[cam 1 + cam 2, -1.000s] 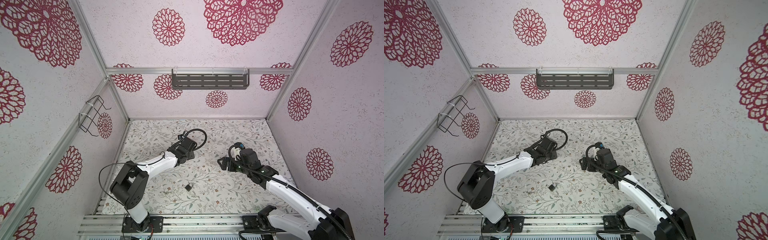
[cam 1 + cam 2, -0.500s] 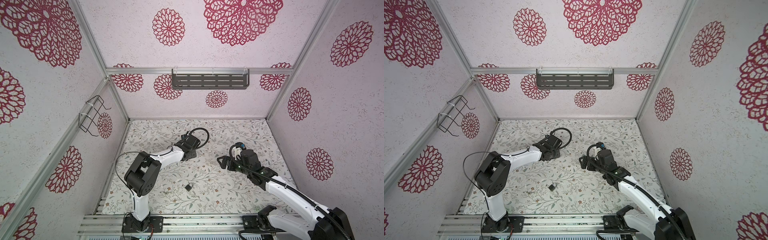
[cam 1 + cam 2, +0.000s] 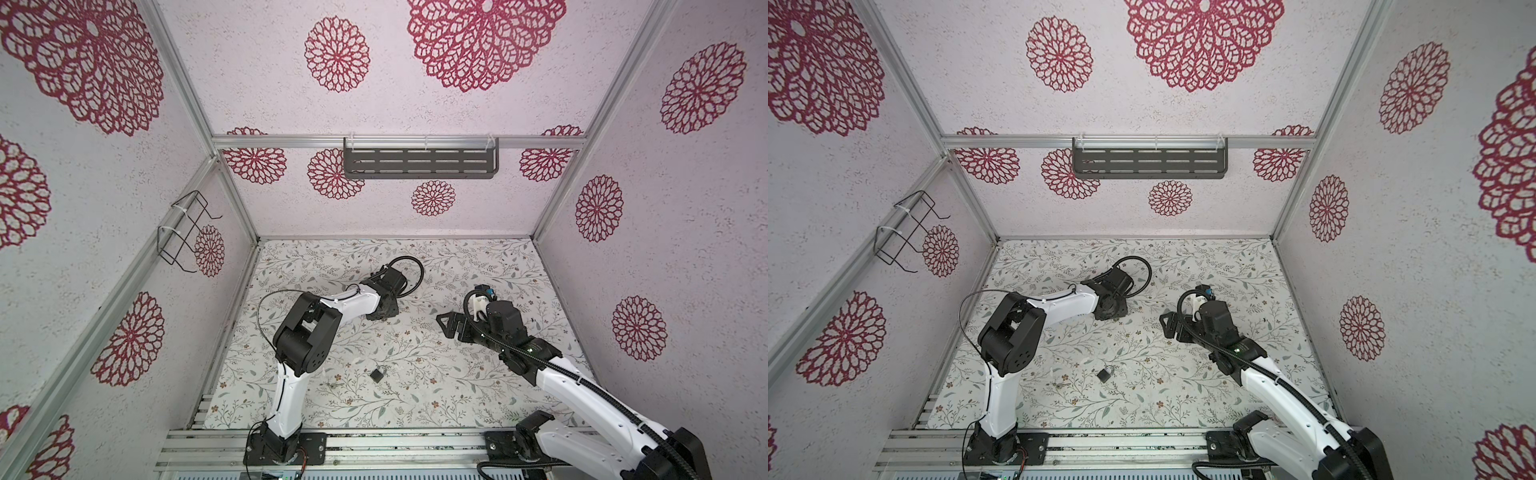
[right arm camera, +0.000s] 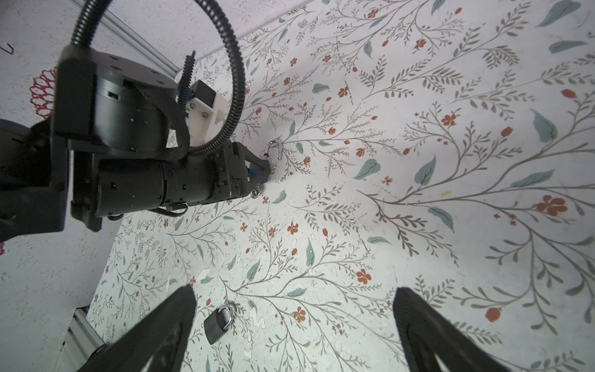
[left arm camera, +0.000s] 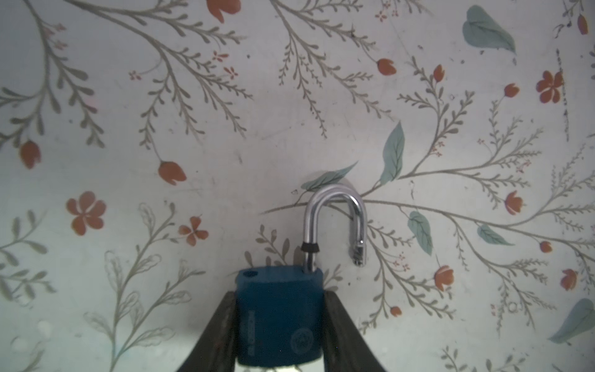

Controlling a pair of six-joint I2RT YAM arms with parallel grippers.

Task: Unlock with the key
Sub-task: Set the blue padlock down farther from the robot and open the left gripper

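Our left claw (image 5: 279, 293) clamps the blue padlock (image 5: 279, 322) by its body, leaving the sprung shackle (image 5: 336, 206) free. Our right claw (image 4: 293, 291) hangs released, empty.

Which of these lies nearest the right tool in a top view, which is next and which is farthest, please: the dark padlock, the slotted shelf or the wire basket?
1. The dark padlock, on the table toward the front, left of the right tool.
2. The slotted shelf, up on the back wall.
3. The wire basket, on the left wall, across the cell.
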